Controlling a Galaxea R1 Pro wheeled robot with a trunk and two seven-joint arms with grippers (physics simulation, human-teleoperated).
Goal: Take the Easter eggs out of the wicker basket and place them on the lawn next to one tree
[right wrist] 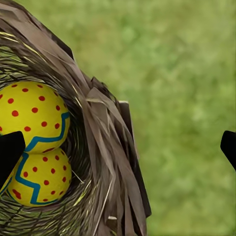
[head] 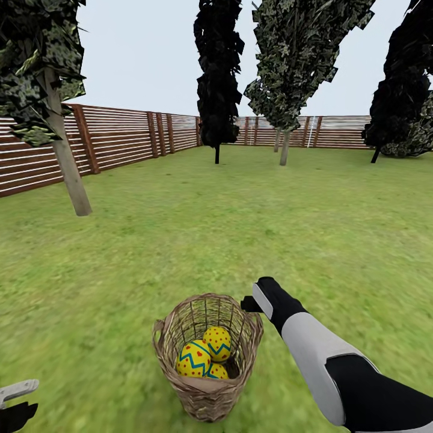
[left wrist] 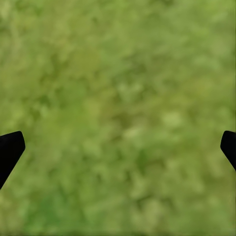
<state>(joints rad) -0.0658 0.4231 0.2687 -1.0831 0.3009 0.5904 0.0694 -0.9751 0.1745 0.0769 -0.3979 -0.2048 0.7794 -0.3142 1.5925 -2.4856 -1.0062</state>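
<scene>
Eggs lie inside the basket, beside the wide-open right end effector, which straddles the rim; descending risks tipping the basket.

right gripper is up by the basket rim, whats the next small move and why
Probably shift the right gripper sideways over the wicker basket opening, then lower it. Its fingers are spread and straddle the rim, one over grass, while the Easter eggs all lie inside the basket.

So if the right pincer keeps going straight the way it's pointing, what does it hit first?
Probably the wicker basket's rim: the right pincer, open, looks straight down over the rim's outer edge, with the eggs to one side and lawn to the other. Depth is unclear.
</scene>
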